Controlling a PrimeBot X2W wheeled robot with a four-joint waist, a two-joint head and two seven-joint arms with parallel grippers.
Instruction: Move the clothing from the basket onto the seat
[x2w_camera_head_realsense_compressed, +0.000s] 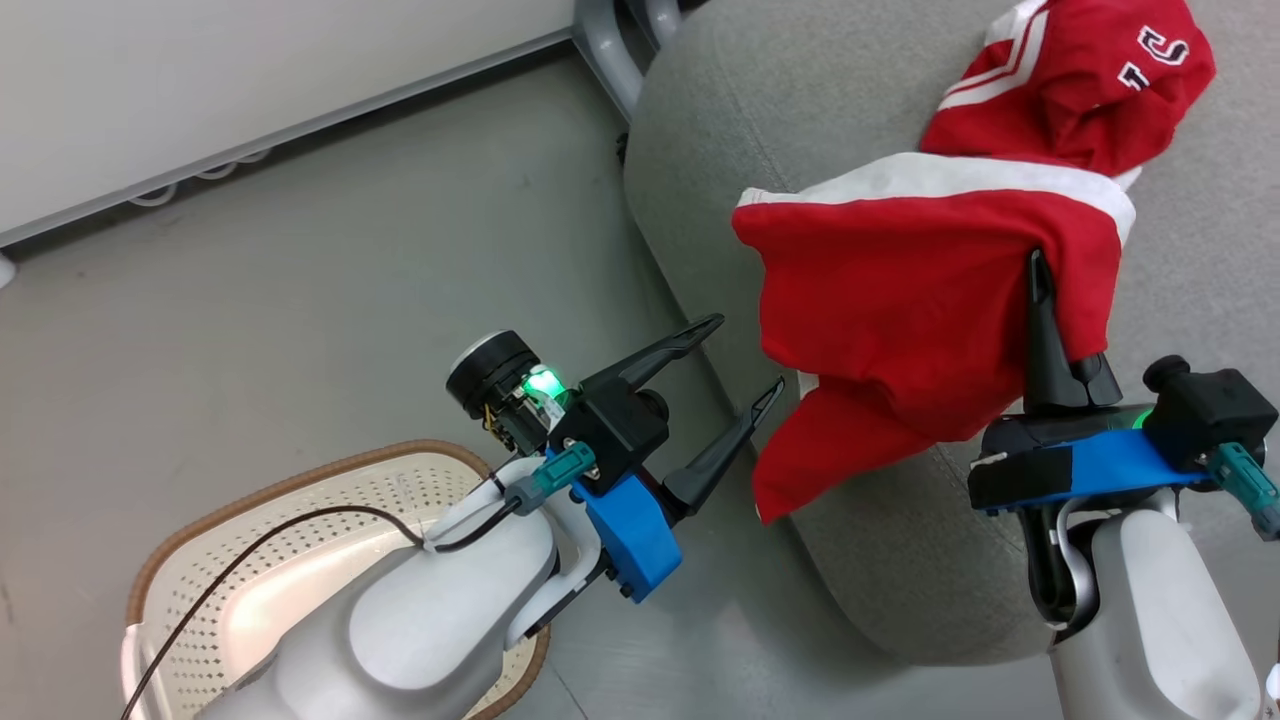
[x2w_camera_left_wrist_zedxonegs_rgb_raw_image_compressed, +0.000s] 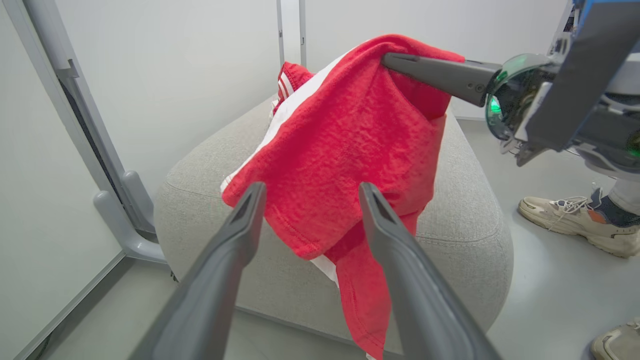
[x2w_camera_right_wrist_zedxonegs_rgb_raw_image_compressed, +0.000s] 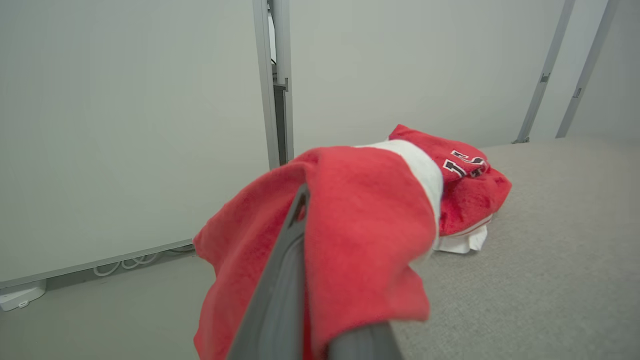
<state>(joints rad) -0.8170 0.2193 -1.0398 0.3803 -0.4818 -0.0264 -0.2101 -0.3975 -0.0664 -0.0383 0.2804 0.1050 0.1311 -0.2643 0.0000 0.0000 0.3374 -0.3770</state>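
My right gripper (x2w_camera_head_realsense_compressed: 1038, 262) is shut on a red garment with a white band (x2w_camera_head_realsense_compressed: 900, 300), which hangs over the front edge of the grey seat (x2w_camera_head_realsense_compressed: 800, 80). Farther back on the seat lies a second red piece of clothing (x2w_camera_head_realsense_compressed: 1080, 90) with white stripes and lettering. In the right wrist view the held garment (x2w_camera_right_wrist_zedxonegs_rgb_raw_image_compressed: 365, 225) drapes over one finger (x2w_camera_right_wrist_zedxonegs_rgb_raw_image_compressed: 285, 280). My left gripper (x2w_camera_head_realsense_compressed: 747, 353) stands open just left of the hanging cloth, with nothing between its fingers. The basket (x2w_camera_head_realsense_compressed: 300, 478) sits on the floor at lower left, partly hidden by my left arm.
Pale partition panels (x2w_camera_head_realsense_compressed: 250, 70) stand behind the seat, with grey metal feet (x2w_camera_left_wrist_zedxonegs_rgb_raw_image_compressed: 130, 235) and cable loops (x2w_camera_right_wrist_zedxonegs_rgb_raw_image_compressed: 130, 262) at their base. A person's shoes (x2w_camera_left_wrist_zedxonegs_rgb_raw_image_compressed: 565, 215) are on the floor to the right of the seat. Grey floor lies between basket and seat.
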